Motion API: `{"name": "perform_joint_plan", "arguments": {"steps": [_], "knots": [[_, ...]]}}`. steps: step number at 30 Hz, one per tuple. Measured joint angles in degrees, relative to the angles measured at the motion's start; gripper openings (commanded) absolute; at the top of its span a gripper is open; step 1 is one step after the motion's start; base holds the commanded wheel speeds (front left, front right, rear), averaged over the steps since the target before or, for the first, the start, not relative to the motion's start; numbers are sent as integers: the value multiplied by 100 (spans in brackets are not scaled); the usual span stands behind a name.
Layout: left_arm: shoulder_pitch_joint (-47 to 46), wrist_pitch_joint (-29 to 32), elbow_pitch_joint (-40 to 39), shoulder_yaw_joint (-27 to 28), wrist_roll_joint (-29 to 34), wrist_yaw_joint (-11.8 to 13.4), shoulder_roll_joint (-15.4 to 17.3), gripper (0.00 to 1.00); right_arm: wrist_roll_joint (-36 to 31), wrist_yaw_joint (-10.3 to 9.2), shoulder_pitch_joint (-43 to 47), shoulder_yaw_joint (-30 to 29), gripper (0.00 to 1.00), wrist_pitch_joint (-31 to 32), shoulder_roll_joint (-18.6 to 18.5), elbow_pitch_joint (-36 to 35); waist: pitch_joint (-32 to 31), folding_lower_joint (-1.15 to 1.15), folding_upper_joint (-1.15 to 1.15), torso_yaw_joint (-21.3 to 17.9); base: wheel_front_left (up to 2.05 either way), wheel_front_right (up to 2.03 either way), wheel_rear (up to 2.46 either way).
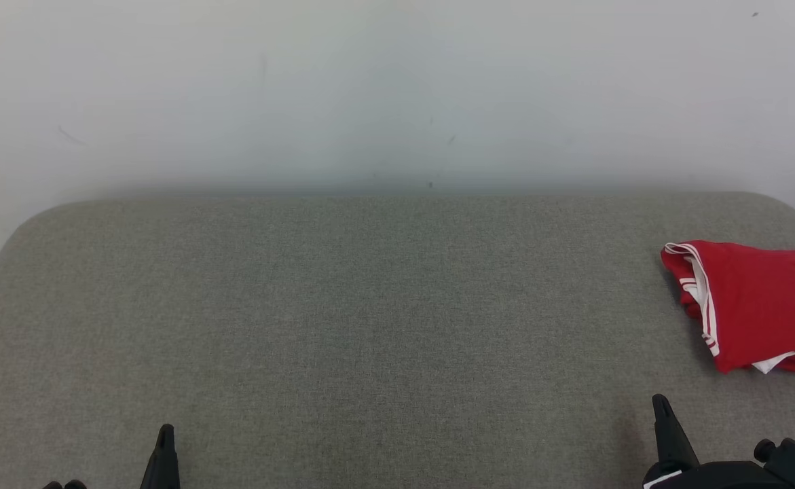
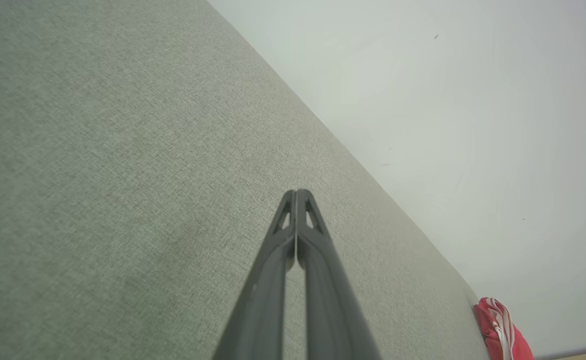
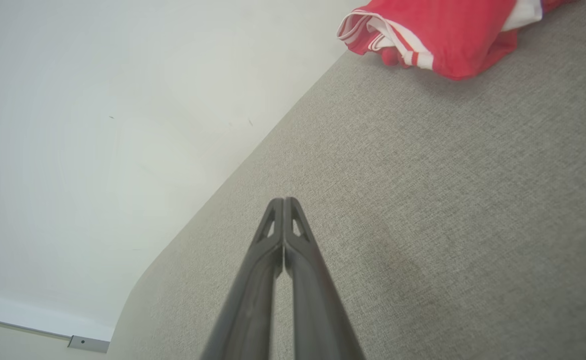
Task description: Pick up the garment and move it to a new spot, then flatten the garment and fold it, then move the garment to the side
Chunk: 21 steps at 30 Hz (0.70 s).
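With left pincer (image 1: 165, 430) and right pincer (image 1: 660, 402) closed, empty, near 6 o'clock, open right one, reach toward 3 o'clock, pinch garment (image 1: 757, 305) by striped hem.

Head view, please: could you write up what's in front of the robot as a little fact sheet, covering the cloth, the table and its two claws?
Underneath: grey fabric-covered top, far corners rounded
Behind: pale wall
Right edge: red garment with white stripes, lying on the top, partly cut off by the picture
Lower left: left gripper, shut, holding nothing
Lower right: right gripper, shut, holding nothing
Contact: neither gripper touches the garment; the right one is nearer to it
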Motion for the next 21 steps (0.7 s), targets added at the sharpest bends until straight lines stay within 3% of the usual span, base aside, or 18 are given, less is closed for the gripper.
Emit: {"name": "perform_joint_plan", "arguments": {"steps": [21], "knots": [[-313,409,57,86,-1312,-2,-25,0,1396,0,-218,-85,0,159,-2,-91,59,0,0,-12,0,0,0]]}}
